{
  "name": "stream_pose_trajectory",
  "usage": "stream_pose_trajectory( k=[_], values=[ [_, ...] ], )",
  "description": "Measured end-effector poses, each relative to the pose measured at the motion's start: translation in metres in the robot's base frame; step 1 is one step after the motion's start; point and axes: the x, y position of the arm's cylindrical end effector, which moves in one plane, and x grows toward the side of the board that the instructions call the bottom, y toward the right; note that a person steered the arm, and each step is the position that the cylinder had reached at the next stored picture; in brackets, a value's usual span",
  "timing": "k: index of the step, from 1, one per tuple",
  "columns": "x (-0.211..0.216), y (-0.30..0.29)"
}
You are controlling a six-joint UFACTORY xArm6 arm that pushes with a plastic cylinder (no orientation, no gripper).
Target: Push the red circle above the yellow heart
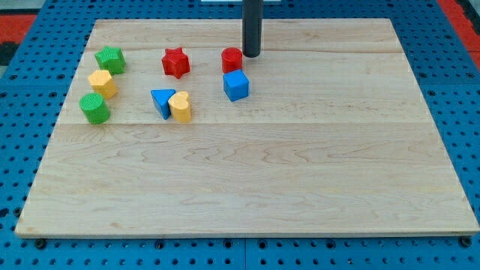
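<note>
The red circle (232, 59) sits near the top middle of the wooden board. My tip (250, 55) stands right against its right side. The yellow heart (180, 106) lies lower left of the red circle, touching the right side of a blue triangle (161, 101). A red star (175, 62) sits left of the red circle, above the yellow heart. A blue cube (235, 85) sits just below the red circle.
At the view's left stand a green star (110, 59), a yellow hexagon (102, 83) and a green circle (94, 108). The wooden board (300, 165) rests on a blue pegboard surface (22, 112).
</note>
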Motion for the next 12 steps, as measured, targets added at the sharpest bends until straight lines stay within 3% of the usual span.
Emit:
stream_pose_trajectory(
  k=[1, 2, 3, 4, 6, 9, 11, 12],
  values=[
    [0.02, 0.009],
    [0.019, -0.025],
    [0.015, -0.056],
    [-0.004, -0.03],
    [-0.01, -0.091],
    [0.038, -0.088],
    [0.091, -0.092],
    [0.094, -0.099]
  ],
)
